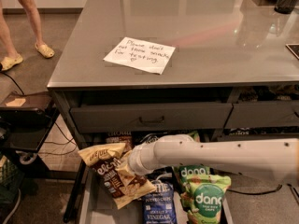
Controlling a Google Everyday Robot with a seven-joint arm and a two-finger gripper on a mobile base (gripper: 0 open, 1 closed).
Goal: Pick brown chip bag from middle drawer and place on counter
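The brown chip bag [110,171] hangs tilted over the left side of the open middle drawer [86,204], its tan top end up and to the left. My gripper [125,166] is at the end of the white arm that reaches in from the right. It is pressed into the bag's right edge and shut on it, with its tips hidden by the crinkled foil. The grey counter [210,41] lies above, with the white handwritten note [140,55] on it.
A blue Kettle bag [161,204] and green Dang bags [205,197] lie in the drawer. The closed top drawer front [149,117] is just above the arm. A dark cart [23,125] stands at left, and a person's legs [28,22] are at far left.
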